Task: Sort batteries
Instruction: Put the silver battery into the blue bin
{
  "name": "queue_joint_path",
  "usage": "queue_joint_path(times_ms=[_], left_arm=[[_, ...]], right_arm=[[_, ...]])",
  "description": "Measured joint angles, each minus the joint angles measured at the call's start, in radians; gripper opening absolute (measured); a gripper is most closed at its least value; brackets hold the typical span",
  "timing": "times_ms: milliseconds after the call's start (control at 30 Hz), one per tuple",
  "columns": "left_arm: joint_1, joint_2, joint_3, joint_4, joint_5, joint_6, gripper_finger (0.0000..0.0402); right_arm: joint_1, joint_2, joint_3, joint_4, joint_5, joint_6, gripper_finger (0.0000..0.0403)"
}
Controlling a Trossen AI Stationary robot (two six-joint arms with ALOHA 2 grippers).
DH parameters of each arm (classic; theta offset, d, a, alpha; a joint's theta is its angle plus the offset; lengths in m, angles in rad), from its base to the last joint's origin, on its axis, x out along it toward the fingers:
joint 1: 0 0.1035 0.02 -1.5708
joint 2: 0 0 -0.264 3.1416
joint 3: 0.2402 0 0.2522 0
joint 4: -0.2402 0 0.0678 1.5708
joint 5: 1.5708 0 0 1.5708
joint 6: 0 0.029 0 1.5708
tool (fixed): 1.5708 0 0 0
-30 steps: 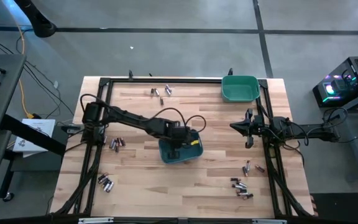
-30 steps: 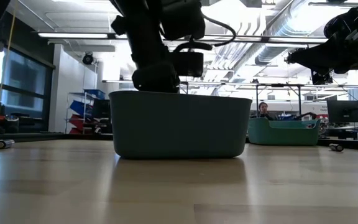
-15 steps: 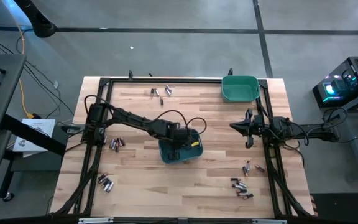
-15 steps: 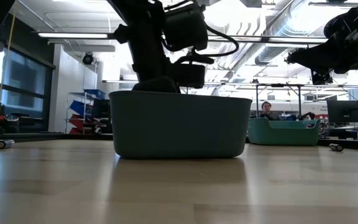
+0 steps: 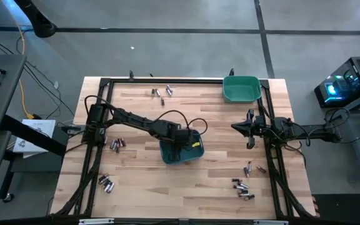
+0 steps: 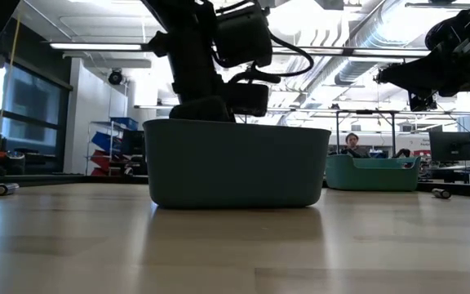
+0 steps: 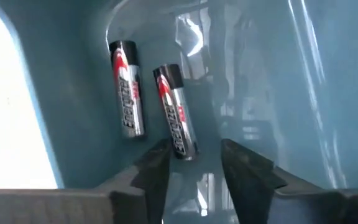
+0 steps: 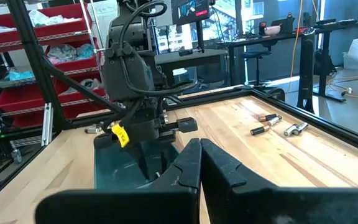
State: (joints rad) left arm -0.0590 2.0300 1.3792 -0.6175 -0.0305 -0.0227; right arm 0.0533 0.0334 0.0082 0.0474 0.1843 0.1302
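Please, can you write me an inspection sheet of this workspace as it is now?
Surface: wooden table, black frame around.
Job's things: two batteries in dark bin; loose batteries in groups on table.
Clutter: green bin at far right corner.
Grippers: left pincer open inside dark bin, holding nothing; right pincer shut, at table's right edge.
Cables: black loops on left arm.
Surroundings: person behind, red shelves.

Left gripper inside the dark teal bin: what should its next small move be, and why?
Probably lift the left gripper straight up out of the dark teal bin. Its jaws stand apart, and two silvery batteries lie loose on the bin floor just beyond them, so nothing is held. More batteries wait on the table.
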Motion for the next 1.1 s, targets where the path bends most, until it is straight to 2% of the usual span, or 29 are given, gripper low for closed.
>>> queue_joint_path(times_ms=[200,400,667,867,1100], left_arm=[[0.013,-0.028,0.083,-0.095,-0.002,0.019,0.0167],[0.034,-0.161,0.098,-0.094,-0.02,0.027,0.017],[0.105,-0.395,0.03,-0.078,-0.237,0.044,0.017],[0.302,-0.45,-0.111,-0.065,-0.183,-0.045,0.017],[0.565,-0.364,-0.18,-0.005,-0.182,-0.18,0.017]], right_arm=[[0.0,0.0,0.0,0.0,0.0,0.0,0.0],[0.0,0.001,0.0,0.0,0.0,0.0,0.0],[0.0,0.0,0.0,0.0,0.0,0.0,0.0],[0.0,0.0,0.0,0.0,0.0,0.0,0.0],[0.0,0.0,0.0,0.0,0.0,0.0,0.0]])
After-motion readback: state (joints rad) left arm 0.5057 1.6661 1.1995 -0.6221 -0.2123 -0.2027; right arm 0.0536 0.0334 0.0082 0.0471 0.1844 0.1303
